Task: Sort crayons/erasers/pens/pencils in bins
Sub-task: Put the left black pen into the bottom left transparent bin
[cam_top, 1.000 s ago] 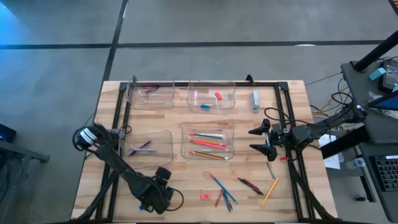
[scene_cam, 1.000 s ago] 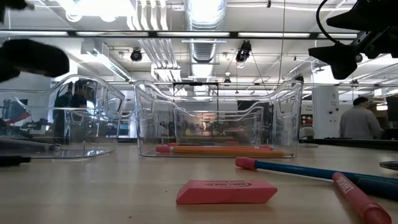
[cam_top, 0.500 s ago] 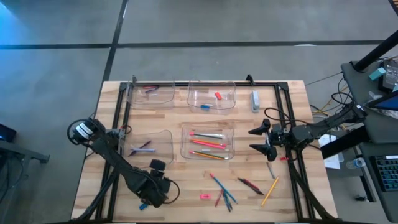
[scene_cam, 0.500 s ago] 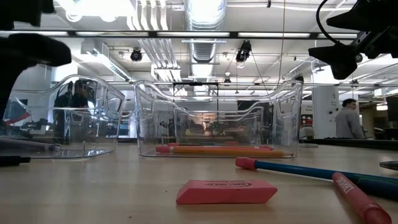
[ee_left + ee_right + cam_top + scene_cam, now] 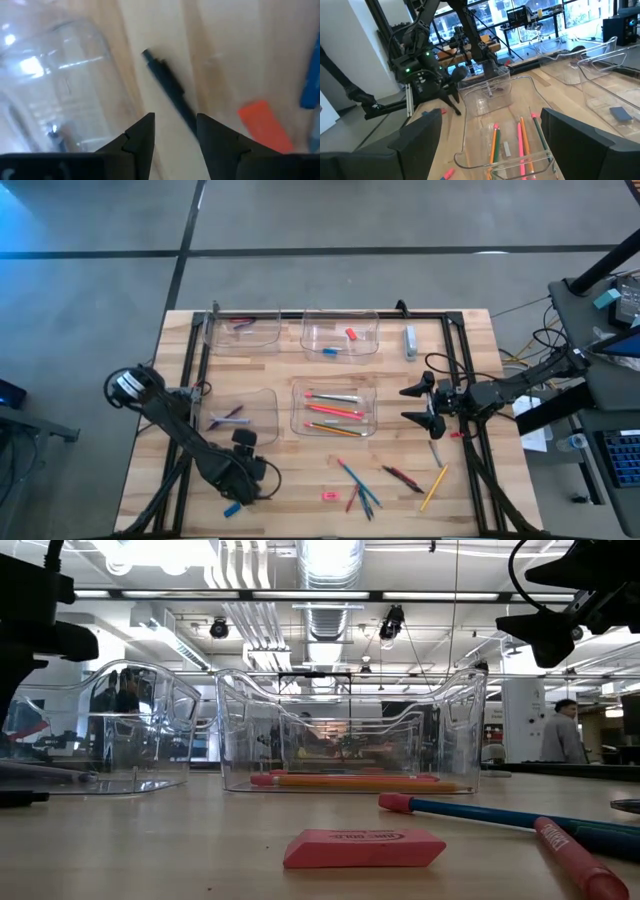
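The left arm has drawn back from the table's front edge toward the clear bin [image 5: 65, 75] that holds the dark pens, while the right gripper [image 5: 408, 405] has kept its place, spread wide and empty. The left gripper [image 5: 175, 120] hangs above the wood with its jaws partly apart and nothing seen between them. A black pen [image 5: 167, 85] lies on the table just beyond the jaws, slanting across their gap, its near end hidden behind one fingertip. The bin wall stands close on the other side. A red eraser [image 5: 262, 125] rests farther out. To do this well, I judge the wrist should turn until the fingers straddle the barrel squarely, descend at mid-length, then close, keeping clear of the bin wall.
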`<action>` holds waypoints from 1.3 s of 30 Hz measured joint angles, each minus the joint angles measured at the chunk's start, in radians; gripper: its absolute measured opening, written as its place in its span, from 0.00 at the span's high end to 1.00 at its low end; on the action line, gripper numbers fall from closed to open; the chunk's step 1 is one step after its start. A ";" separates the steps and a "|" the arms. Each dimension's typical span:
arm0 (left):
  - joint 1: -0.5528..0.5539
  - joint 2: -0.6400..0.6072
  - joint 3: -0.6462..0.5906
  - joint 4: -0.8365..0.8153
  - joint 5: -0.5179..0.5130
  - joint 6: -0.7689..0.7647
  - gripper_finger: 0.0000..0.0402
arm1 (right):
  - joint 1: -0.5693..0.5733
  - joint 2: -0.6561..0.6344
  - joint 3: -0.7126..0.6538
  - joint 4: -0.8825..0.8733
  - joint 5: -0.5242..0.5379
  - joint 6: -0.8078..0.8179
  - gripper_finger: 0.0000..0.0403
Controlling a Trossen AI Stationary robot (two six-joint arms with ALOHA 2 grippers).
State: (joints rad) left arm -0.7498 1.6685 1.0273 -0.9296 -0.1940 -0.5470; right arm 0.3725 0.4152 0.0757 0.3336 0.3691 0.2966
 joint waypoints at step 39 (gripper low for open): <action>-0.089 0.022 0.089 0.042 0.026 -0.156 0.73 | 0.000 0.000 -0.012 0.001 0.000 0.011 0.19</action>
State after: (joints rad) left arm -0.8389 1.6906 1.1165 -0.8872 -0.1680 -0.7027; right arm 0.3725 0.4152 0.0639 0.3343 0.3695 0.3072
